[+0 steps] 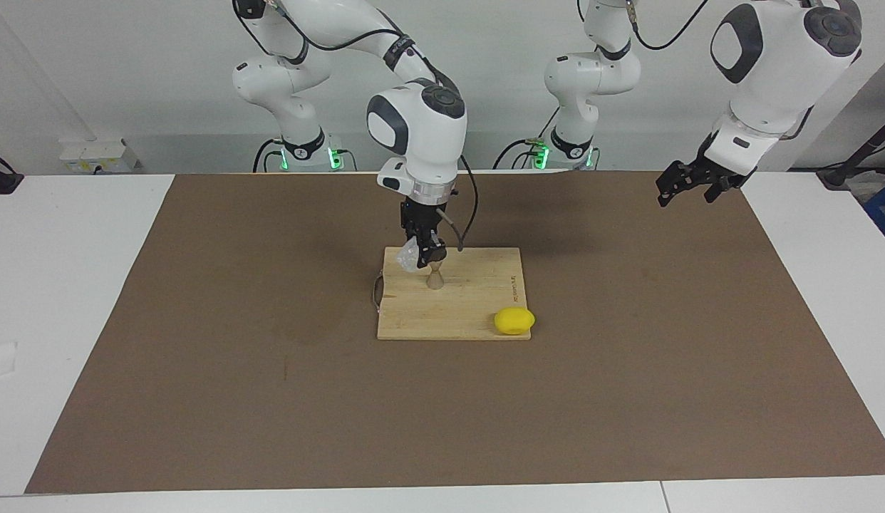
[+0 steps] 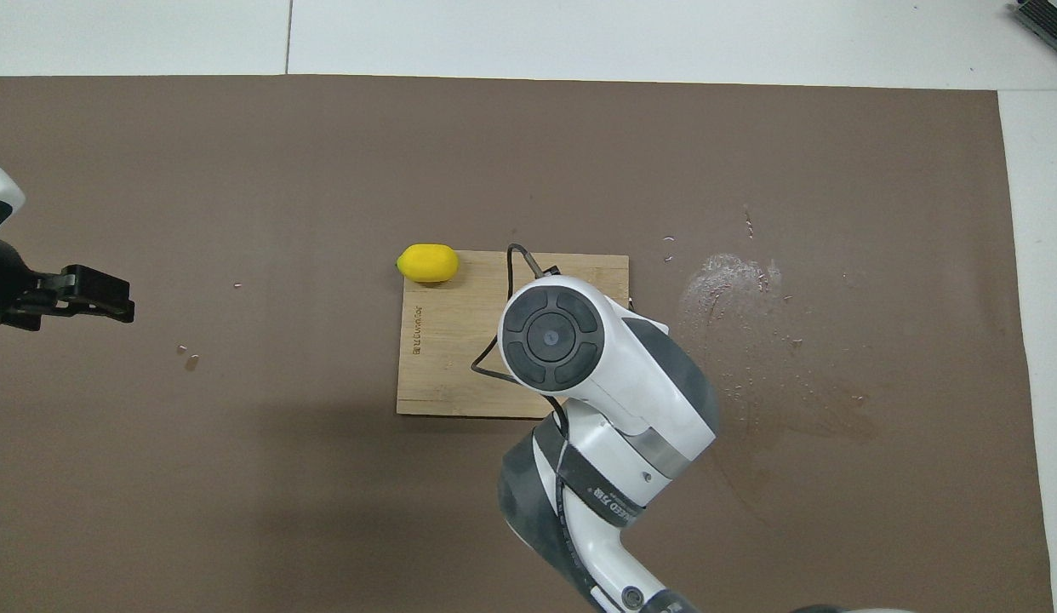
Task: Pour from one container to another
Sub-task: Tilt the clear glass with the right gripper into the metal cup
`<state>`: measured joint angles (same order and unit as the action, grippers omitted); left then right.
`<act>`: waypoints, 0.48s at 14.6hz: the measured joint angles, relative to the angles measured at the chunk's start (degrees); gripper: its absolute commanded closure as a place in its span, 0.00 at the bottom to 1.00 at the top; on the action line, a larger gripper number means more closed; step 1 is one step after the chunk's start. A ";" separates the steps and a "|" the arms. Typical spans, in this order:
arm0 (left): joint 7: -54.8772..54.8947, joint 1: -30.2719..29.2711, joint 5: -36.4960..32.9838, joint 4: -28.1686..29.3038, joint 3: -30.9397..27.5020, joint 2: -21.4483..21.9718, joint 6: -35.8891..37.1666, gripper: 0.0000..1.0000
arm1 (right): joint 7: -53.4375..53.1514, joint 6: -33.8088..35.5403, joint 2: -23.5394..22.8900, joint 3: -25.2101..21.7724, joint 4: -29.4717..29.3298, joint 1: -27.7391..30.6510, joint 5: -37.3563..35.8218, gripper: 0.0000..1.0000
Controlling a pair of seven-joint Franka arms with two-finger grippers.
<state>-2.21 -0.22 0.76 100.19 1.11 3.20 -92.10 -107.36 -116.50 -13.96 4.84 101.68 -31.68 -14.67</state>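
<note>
Two fingers of the right gripper [image 1: 427, 254] clamp the tilted glass cup [image 1: 409, 257] just above the metal measuring cup [image 1: 435, 278] on the board [image 1: 478, 313]. Left gripper [image 1: 688, 184] waits aloft, jaws apart.

In the overhead view the right arm's white wrist housing covers the right gripper [image 1: 426, 251], the glass cup [image 1: 410, 256] and the metal measuring cup [image 1: 435, 278], along with a good part of the cutting board [image 2: 443, 340]. In the facing view the gripper hides the side of the glass cup nearest it, and the cup's contents are too small to make out. The left gripper [image 2: 90, 294] enters the overhead view from the edge, its arm mostly cut off; its finger gap cannot be judged.
</note>
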 measured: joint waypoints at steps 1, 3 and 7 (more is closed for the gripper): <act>0.00 0.00 0.00 0.00 0.00 0.00 0.00 0.00 | -0.02 0.00 0.00 0.00 0.00 -0.16 0.00 1.00; 0.00 0.00 0.00 0.00 0.00 0.00 0.00 0.00 | -0.08 0.00 0.00 -0.01 0.04 -0.15 0.06 1.00; 0.00 0.00 0.00 0.00 0.00 0.00 0.00 0.00 | -0.12 0.00 0.00 -0.11 0.26 0.57 2.56 1.00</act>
<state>-2.21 -0.22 0.76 100.19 1.11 3.20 -92.10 -107.48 -116.49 -13.97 4.73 101.94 -31.11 -12.11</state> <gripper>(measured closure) 0.000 0.489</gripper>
